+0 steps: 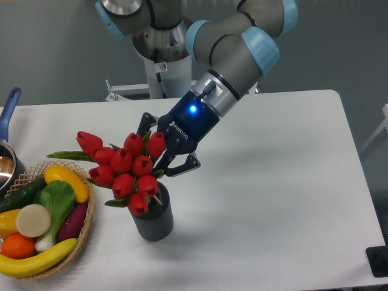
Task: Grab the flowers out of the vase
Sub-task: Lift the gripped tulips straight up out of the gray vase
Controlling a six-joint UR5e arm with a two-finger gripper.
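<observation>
Fixed cam: black two-finger gripper [159, 159] clamped on the bunch of red tulip buds with green leaves [123, 171], stems partly out of the dark grey ribbed cylindrical vase [154, 219] on the white table [273, 182]; looks light, floppy, so grip the bundled stems, not buds.
</observation>
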